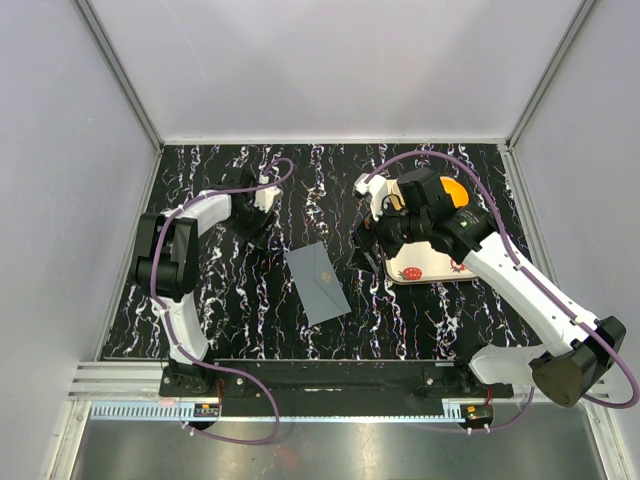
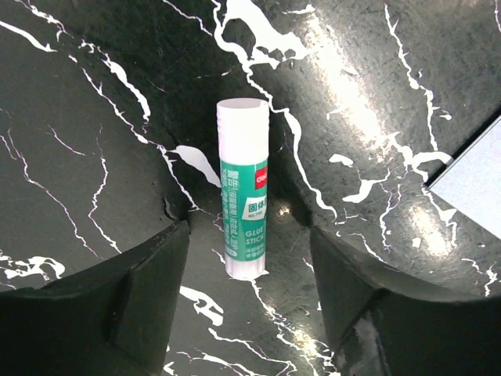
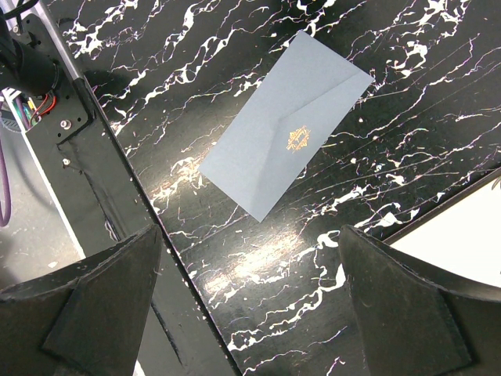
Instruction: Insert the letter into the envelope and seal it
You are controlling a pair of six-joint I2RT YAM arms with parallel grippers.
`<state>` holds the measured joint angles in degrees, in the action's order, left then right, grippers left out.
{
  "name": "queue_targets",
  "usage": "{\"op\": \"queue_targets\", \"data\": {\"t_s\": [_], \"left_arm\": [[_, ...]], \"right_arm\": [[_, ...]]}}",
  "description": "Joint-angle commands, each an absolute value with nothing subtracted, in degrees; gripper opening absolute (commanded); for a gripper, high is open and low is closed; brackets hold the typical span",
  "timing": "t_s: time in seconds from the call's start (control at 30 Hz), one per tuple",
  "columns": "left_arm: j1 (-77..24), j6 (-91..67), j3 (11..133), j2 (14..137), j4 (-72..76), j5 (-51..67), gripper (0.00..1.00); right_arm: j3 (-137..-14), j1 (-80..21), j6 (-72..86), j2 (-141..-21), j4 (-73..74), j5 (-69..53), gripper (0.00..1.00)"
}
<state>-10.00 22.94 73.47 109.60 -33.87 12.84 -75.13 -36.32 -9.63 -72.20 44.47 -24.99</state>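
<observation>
1. Top view: the envelope (image 1: 318,283) is laid flat mid-table between the arms, its long axis slanted. The letter can't be spotted anywhere.
2. Left wrist: the left gripper (image 2: 249,270) is spread wide, and a glue stick (image 2: 243,188) is framed between the fingers, ungripped.
3. Right wrist: the right gripper (image 3: 250,251) is spread and empty, and the envelope (image 3: 286,145) is seen just ahead, lying diagonally.

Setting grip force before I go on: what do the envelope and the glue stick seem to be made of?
The envelope looks like matte slate-grey paper: flat, with crisp flap creases and a small gold emblem. The glue stick looks like smooth plastic, a white tube with a green printed label, probably rigid.
</observation>
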Motion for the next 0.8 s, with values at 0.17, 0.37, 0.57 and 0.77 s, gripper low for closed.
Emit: {"op": "queue_targets", "data": {"t_s": [0.17,0.37,0.57,0.77], "left_arm": [[-9.7,22.9,78.0,109.6,-35.7,13.0,0.89],[-9.5,22.1,88.0,105.6,-45.3,14.1,0.99],[-8.9,16.8,96.1,95.0,-52.9,14.4,0.99],[-9.4,9.0,96.0,84.1,-56.1,17.4,0.99]], "right_arm": [[-76.6,-35.9,-9.6,-71.5,43.8,-25.4,0.98],[-78.8,-33.2,-7.7,-70.8,43.7,-23.3,0.98],[-80.5,-24.7,-3.6,-68.9,44.5,-23.3,0.98],[-78.2,-10.2,3.3,-66.0,45.0,-25.7,0.98]]}}
